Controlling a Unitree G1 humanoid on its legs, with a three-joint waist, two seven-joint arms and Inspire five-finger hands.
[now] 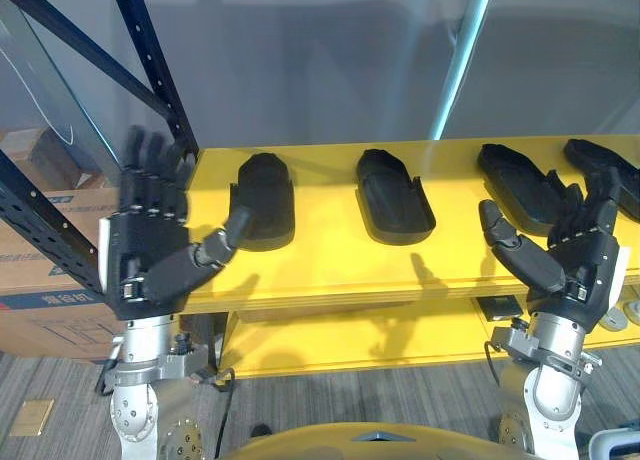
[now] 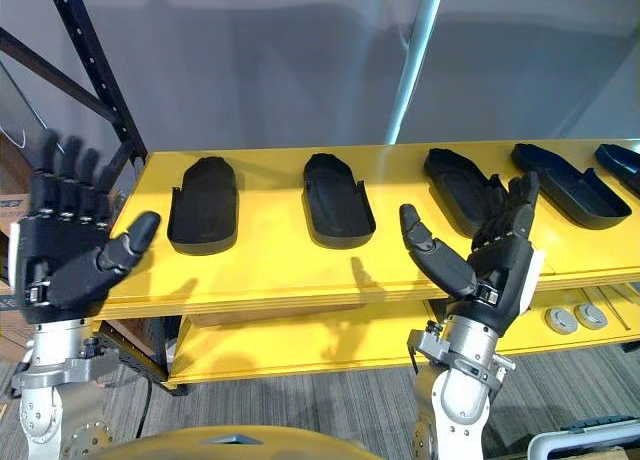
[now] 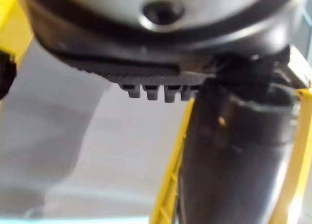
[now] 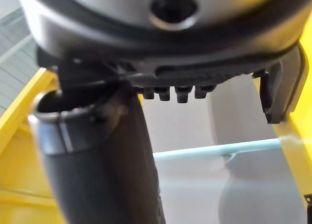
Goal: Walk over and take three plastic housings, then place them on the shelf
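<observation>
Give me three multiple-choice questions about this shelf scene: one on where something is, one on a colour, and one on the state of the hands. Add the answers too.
1. Where do the black housings lie?
A) on a chair
B) on the upper shelf board
C) in a drawer

2. What colour is that board?
A) yellow
B) white
C) red

3. How are the left hand and the right hand?
A) both shut on housings
B) both open and empty
C) one open, one shut on a housing

Answers:
1. B, the housings rest in a row on the board.
2. A, the board is plainly yellow.
3. B, both hands are raised before the shelf with straight fingers, holding nothing.
</observation>
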